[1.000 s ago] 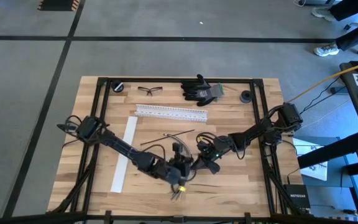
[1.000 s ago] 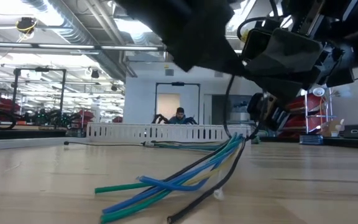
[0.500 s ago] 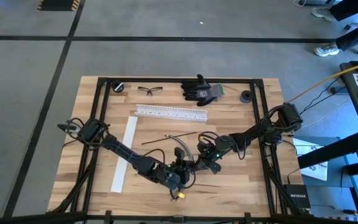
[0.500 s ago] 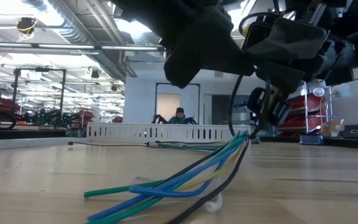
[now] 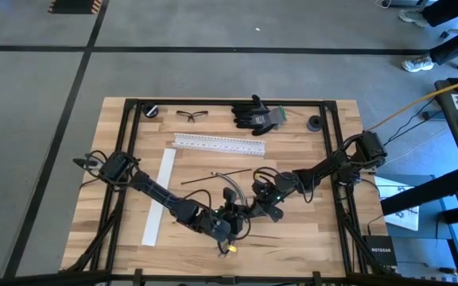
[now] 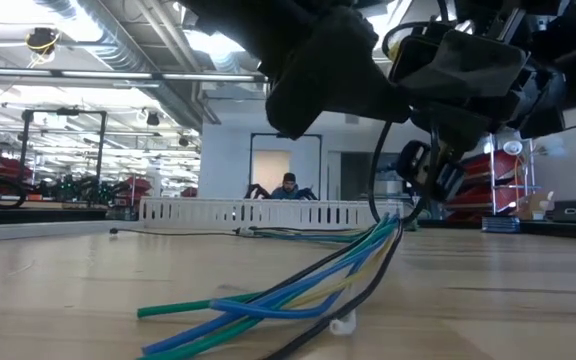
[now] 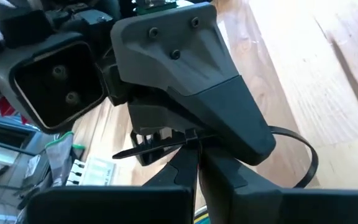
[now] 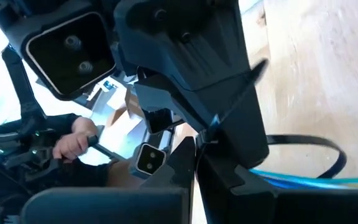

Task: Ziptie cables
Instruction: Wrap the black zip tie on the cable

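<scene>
A bundle of blue, green and yellow wires with one black wire (image 6: 298, 290) rises from the table up to both grippers. Its free ends (image 5: 229, 247) lie on the wood near the near edge. A black zip tie (image 7: 306, 158) loops around the bundle (image 8: 291, 180). My left gripper (image 5: 230, 214) and my right gripper (image 5: 254, 208) face each other tip to tip, both shut on the zip tie. Thin dark cables (image 5: 213, 175) lie flat on the table, just beyond the grippers. My left gripper (image 7: 196, 149) pinches the zip tie's strap between its two fingertips, beside the pointed tail (image 7: 138, 150) that juts out sideways. The loop (image 7: 309, 152) stands out on the other side, lifted off the table. My right gripper (image 8: 196, 146) pinches the zip tie's strap (image 8: 211, 124) at its fingertips, facing my left gripper. The thin free end (image 8: 244, 87) sticks up past the other gripper. The loop (image 8: 328, 149) curves around the blue wires, whose upper end is lifted while the far ends rest on the table.
A white slotted rail (image 5: 219, 144) and a flat white strip (image 5: 159, 197) lie left of and beyond the grippers. Safety glasses (image 5: 192, 115), black gloves (image 5: 257, 114) and two small black round parts (image 5: 151, 110) (image 5: 315, 122) sit along the far edge. A person's hand (image 8: 73, 144) shows off the table.
My left gripper has shifted a little toward the near edge and lower, then kept still. The bundle's free ends have slid along the table toward the near edge, and its upper end has stayed at the grippers.
</scene>
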